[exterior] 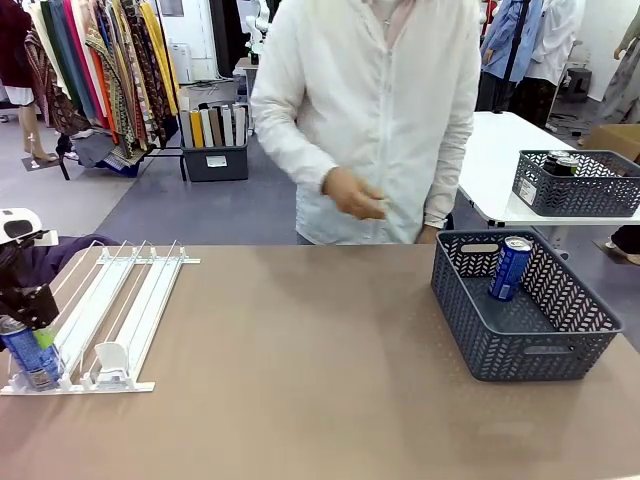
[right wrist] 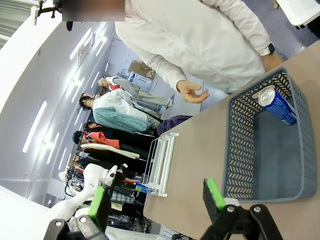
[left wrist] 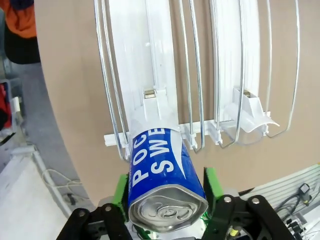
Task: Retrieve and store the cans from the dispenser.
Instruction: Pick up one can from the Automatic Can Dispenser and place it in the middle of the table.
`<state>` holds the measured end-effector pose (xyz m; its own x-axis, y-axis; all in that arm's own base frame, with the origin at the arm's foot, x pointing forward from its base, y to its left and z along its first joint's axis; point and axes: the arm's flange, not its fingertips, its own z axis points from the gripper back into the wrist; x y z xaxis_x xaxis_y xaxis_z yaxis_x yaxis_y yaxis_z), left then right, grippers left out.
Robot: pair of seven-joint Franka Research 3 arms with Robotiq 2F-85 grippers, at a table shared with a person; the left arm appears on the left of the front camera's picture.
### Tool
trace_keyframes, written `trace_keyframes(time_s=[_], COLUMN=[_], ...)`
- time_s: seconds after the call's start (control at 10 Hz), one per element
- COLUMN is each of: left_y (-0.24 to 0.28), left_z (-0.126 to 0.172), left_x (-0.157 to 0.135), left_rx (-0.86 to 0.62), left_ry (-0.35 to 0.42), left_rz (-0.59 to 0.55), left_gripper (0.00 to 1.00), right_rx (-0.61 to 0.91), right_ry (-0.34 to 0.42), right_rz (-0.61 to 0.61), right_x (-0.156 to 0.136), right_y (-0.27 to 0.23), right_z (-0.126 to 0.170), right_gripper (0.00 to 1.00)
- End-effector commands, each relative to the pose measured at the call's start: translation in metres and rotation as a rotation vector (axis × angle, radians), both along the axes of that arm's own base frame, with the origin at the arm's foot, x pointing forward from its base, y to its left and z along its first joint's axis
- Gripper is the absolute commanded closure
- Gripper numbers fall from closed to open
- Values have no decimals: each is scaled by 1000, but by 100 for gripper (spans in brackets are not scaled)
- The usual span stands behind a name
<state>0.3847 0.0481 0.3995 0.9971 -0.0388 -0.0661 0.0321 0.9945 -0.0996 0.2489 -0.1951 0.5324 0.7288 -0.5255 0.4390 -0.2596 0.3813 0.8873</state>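
A blue can [left wrist: 162, 170] with a silver top stands at the front stop of the white dispenser [left wrist: 150, 75], in its outer lane. My left gripper [left wrist: 166, 189] is shut on this can, a green pad [left wrist: 120, 189] against each side. From the front, the same can [exterior: 26, 358] and left gripper [exterior: 32, 335] sit at the table's far left, at the dispenser's [exterior: 120, 305] near end. A second blue can [exterior: 511, 268] leans inside the dark grey basket [exterior: 520, 350] on the right. My right gripper [right wrist: 156, 197] hangs open above the table with nothing between its fingers.
A person in a white shirt stands at the far side, one hand [exterior: 355, 195] held at waist height. Behind, a second dark basket [exterior: 577, 190] with cans rests on a white table. The brown tabletop [exterior: 300, 360] lies bare between dispenser and basket.
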Motion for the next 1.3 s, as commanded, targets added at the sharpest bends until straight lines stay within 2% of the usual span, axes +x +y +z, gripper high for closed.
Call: trace_keyframes(time_s=[0.0,0.4,0.7,0.9,1.0,1.2], left_y=[-2,-3,-3,-4,-3,8], left_z=[3,8,26,70,98,150], left_x=[1,-1,-9,-27,-36,-55], left_rx=[25,45,72,95,101,39], left_ry=[20,5,-18,-42,-87,-103], left_rz=[13,13,19,7,23,-61], left_gripper=[100,100,100,100,100,100], right_rx=[14,14,14,14,14,14], right_ry=[-34,-34,-34,-34,-34,-34], right_rz=[-4,-4,-4,-4,-4,-4], right_x=[3,3,3,3,3,3], right_y=[1,1,1,1,1,1], right_z=[3,3,3,3,3,3], right_gripper=[0,0,0,0,0,0])
